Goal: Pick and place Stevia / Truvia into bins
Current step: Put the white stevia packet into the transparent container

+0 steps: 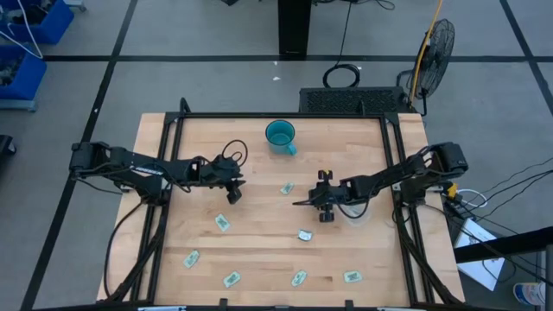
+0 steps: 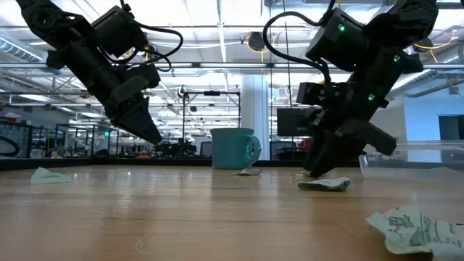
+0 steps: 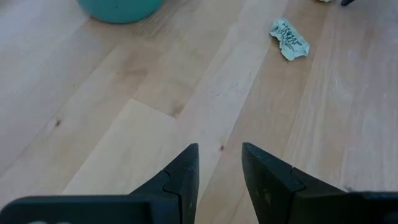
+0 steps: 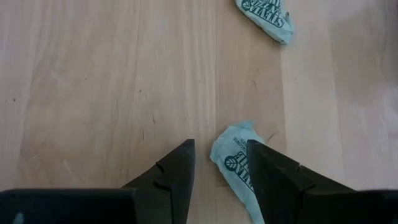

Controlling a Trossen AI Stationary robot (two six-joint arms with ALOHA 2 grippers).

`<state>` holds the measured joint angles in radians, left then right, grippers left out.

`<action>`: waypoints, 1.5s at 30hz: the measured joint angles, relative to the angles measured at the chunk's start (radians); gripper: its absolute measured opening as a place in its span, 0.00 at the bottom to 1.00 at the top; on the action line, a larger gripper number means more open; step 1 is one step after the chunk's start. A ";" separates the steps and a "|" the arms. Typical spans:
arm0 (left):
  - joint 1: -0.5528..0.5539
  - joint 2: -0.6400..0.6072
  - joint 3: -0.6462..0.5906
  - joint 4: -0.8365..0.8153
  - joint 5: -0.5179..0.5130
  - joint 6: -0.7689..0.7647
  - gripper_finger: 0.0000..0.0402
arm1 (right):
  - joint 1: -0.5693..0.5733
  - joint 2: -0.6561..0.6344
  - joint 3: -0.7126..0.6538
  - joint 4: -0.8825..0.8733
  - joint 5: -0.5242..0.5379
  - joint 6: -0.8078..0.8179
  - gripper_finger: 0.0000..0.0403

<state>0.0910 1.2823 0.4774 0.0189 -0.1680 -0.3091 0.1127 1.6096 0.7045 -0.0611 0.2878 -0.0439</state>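
Note:
Several pale green and white sachets lie flat on the wooden table: one [image 1: 286, 188] near the teal mug [image 1: 280, 135], others [image 1: 222, 223] [image 1: 304, 234] and more along the near edge [image 1: 298, 277]. My right gripper [image 1: 300, 203] is open and low near the table's middle. A crumpled sachet [image 4: 235, 163] lies partly in its gap, against one finger, and another sachet [image 4: 264, 18] lies ahead. My left gripper [image 1: 233, 195] is open over bare wood [image 3: 219, 163]. The clear tub [image 2: 409, 156] shows faintly behind my right arm. My right gripper's one finger [image 4: 273, 177] stands over the edge of the crumpled sachet [image 4: 230, 155], which lies on the wood. The fingers point down at a slant from the table's right. I cannot tell whether the finger touches the sachet.
The teal mug [image 2: 233, 148] stands upright near the far edge. Black frame rails [image 1: 164, 173] run along the table's left and right sides. A sachet lies between the two grippers. A sachet [image 3: 289, 39] lies ahead of my left gripper, and a crumpled one [image 2: 413, 225] lies near the table's near edge.

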 joint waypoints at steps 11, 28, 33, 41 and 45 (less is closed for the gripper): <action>0.000 0.000 0.000 0.000 -0.009 0.000 0.32 | -0.040 0.003 -0.002 -0.006 -0.023 0.074 0.06; 0.000 0.000 0.000 0.002 -0.030 -0.009 0.32 | 0.003 -0.052 0.066 0.000 0.003 -0.058 0.00; 0.000 0.000 -0.001 0.014 -0.043 -0.009 0.32 | 0.053 -0.181 0.149 -0.231 0.073 -0.035 0.00; 0.000 0.000 -0.001 0.048 -0.043 -0.009 0.32 | 0.143 -0.434 0.199 -0.686 0.160 0.286 0.00; 0.000 0.000 -0.001 0.057 -0.043 -0.009 0.32 | 0.182 -0.520 0.199 -0.898 0.137 0.481 0.00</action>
<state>0.0906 1.2823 0.4767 0.0761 -0.2115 -0.3183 0.2945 1.0893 0.9039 -0.9591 0.4247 0.4373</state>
